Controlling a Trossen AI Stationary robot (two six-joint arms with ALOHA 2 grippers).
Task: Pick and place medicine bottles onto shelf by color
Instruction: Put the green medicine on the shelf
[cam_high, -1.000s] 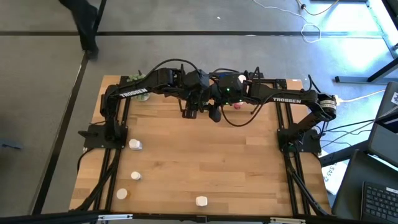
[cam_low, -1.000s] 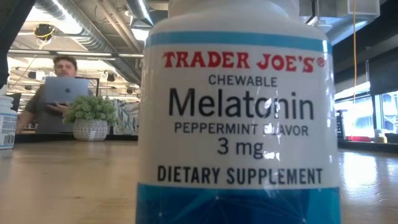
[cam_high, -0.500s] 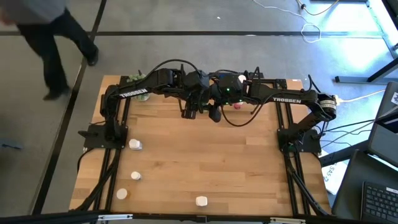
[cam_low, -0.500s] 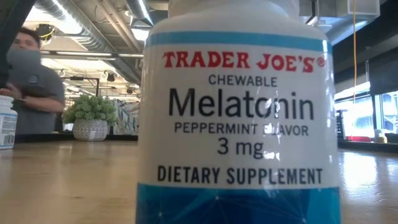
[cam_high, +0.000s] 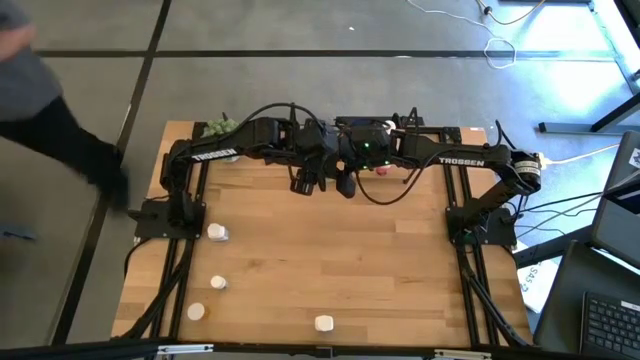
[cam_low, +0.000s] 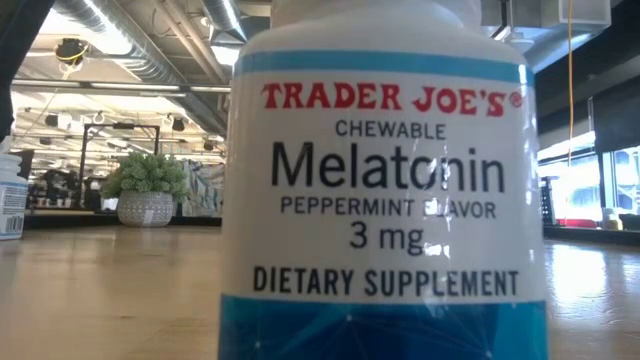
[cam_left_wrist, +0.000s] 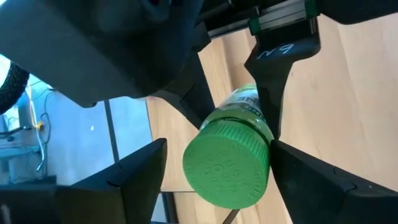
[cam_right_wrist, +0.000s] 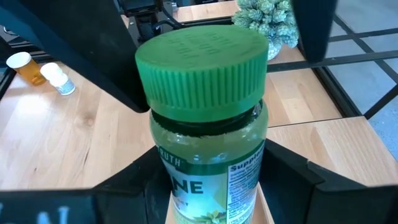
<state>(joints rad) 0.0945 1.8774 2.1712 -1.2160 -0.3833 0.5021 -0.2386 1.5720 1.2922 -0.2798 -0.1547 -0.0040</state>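
Observation:
A green-capped medicine bottle (cam_right_wrist: 205, 124) with a clear greenish body hangs above the far middle of the table, with my right gripper (cam_high: 345, 187) shut on it. My left gripper (cam_high: 303, 183) faces it, open. Its fingers stand on either side of the green cap (cam_left_wrist: 227, 165), with a clear gap on one side. Several white bottles (cam_high: 217, 232) stand on the table's near left part. A pink-red one (cam_high: 380, 170) shows just behind the arms. An orange bottle (cam_right_wrist: 28, 65) and a white one (cam_right_wrist: 59, 78) stand farther off. I cannot make out the shelf. My right gripper pinches the green bottle's body (cam_right_wrist: 186, 180) between its two fingers, below the cap. The bottle is lifted clear of the table, its cap end pointing away from the gripper. My left gripper has one finger (cam_left_wrist: 298, 180) right at the cap's rim; I cannot tell whether it touches.
A large white-and-blue melatonin bottle (cam_low: 380, 180) stands right before the low camera and fills most of that view. A green spiky plant in a pot (cam_high: 218, 127) sits at the far left corner. A person (cam_high: 60, 130) is beside the table's left edge.
My left wrist has rolled a little at the green bottle, and its arm has shifted slightly. My right arm has kept still with the bottle. A person has walked past the table's far left side.

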